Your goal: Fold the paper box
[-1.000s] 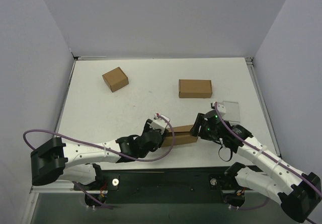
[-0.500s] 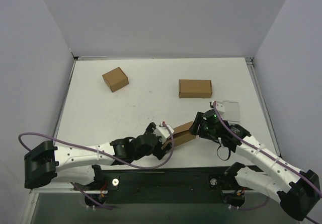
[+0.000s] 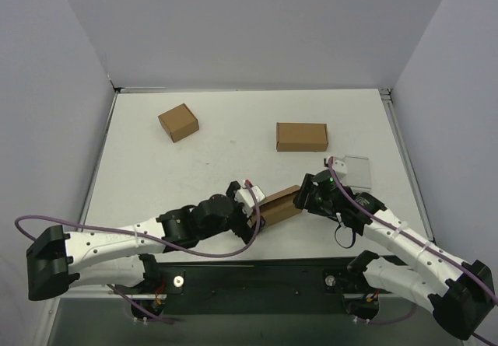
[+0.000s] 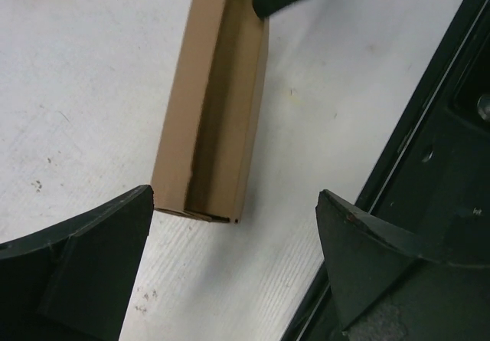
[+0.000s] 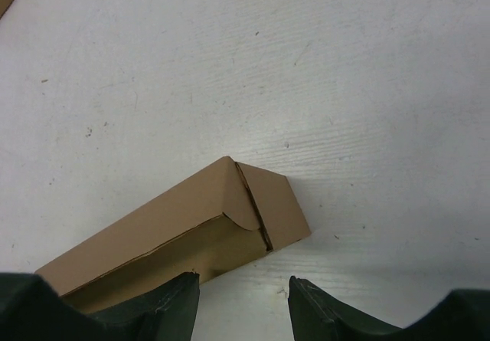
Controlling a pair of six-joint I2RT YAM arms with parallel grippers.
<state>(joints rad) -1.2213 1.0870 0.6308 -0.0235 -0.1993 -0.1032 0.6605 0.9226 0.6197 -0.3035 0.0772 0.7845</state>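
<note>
**Flanking a slanted brown box with two parted pincers**

Lying low in the middle of the overhead view, the paper box (image 3: 278, 204) rests slanted on the white bench (image 3: 226, 159), one long side gaping. From the left wrist camera, its near end shows only bare cardboard walls within. The left arm lies low across the frame from the lower left. The left pincer (image 3: 254, 218) has its fingers (image 4: 84, 257) spread wide, with the box's end just ahead of them and untouched. The right pincer (image 3: 303, 198) comes in from the lower right at the box's other end, fingers apart. One finger (image 5: 153, 303) overlaps the gaping side and the other stands clear. A squarish carton (image 3: 178, 122), a second brown box (image 3: 302, 137) and a grey case (image 3: 354, 171) sit farther up.
</note>
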